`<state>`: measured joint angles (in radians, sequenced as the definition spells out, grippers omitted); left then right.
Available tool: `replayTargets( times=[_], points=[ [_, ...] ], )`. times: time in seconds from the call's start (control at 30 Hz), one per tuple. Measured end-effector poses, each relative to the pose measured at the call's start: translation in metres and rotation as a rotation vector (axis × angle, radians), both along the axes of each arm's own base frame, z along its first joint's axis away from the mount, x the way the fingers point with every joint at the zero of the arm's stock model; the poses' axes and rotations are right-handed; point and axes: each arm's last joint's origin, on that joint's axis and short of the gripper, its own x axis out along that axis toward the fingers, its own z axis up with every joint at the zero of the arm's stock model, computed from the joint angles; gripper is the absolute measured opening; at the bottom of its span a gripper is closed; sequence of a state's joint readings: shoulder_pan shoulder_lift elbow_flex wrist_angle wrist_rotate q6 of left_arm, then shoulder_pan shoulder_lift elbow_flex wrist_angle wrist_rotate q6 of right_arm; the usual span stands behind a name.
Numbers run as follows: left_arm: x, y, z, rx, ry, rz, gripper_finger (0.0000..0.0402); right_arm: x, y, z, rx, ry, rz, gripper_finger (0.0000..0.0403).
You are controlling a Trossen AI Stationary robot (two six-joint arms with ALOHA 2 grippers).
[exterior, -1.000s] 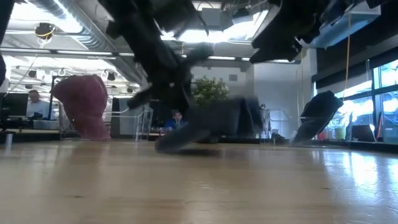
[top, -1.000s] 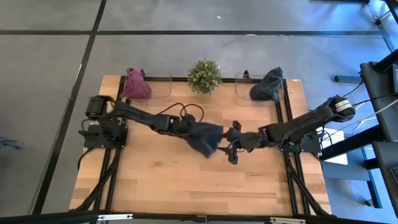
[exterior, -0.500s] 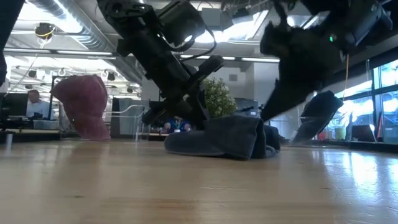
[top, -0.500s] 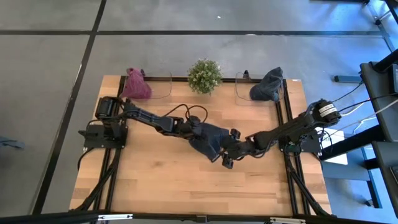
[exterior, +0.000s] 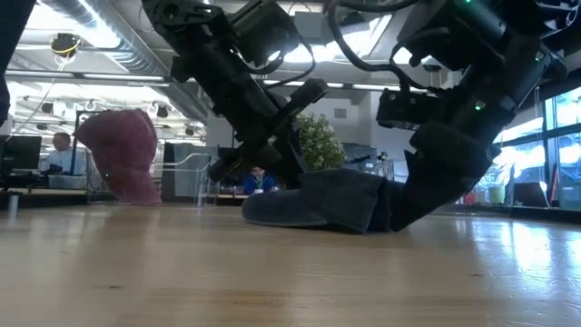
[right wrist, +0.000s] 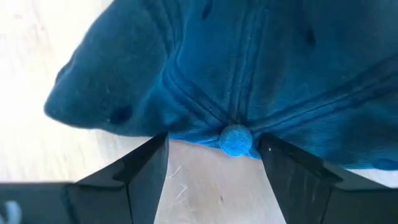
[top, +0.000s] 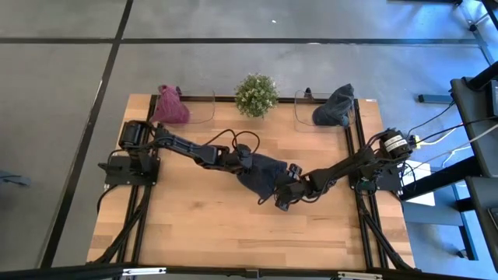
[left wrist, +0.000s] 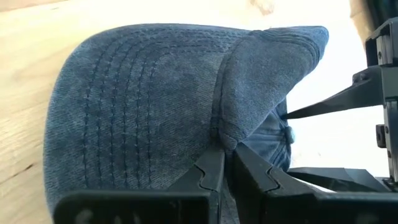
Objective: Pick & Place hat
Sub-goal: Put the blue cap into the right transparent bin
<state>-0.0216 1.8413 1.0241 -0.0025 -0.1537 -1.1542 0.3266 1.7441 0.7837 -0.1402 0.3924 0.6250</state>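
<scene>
A dark blue denim cap (top: 263, 174) lies at the middle of the table, its underside on the wood in the low view (exterior: 318, 202). My left gripper (top: 247, 162) reaches it from the table's left and is shut on it (left wrist: 227, 163). My right gripper (top: 280, 194) comes from the table's right, low at the cap's near-right side. It is open (right wrist: 214, 149), its fingers standing on either side of the crown's top button (right wrist: 235, 140). My left gripper pinches a raised fold of the cap where the brim meets the crown (left wrist: 222, 138) between its two fingers. It comes slanting down from the table's left. The cap rests on the table. My right gripper's fingers (right wrist: 149, 168) flank the crown's button; I cannot tell whether they touch the cloth.
A maroon hat (top: 170, 106) sits on a clear stand at the far left of the table and a dark hat (top: 334, 106) on a stand at the far right. A small potted plant (top: 256, 95) stands between them. Bare wood lies toward the near edge.
My left gripper has lowered the cap, which was tilted with one end off the wood and now lies flat, a little farther right. My right gripper has moved down and toward the table's left and near edge, closing in on the cap's crown.
</scene>
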Motion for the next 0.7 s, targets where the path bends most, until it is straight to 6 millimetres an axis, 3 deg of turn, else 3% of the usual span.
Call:
replayTargets(
  times=[0.4,0.7],
  points=[
    [0.0,0.0,0.0,0.034,0.007,-0.036,0.0005,0.002,-0.002,0.002,0.024,-0.016,0.032,0.0255],
    [0.0,0.0,0.0,0.035,0.007,-0.036,0.0005,-0.001,0.006,0.018,0.101,-0.04,0.113,0.0255]
  ],
)
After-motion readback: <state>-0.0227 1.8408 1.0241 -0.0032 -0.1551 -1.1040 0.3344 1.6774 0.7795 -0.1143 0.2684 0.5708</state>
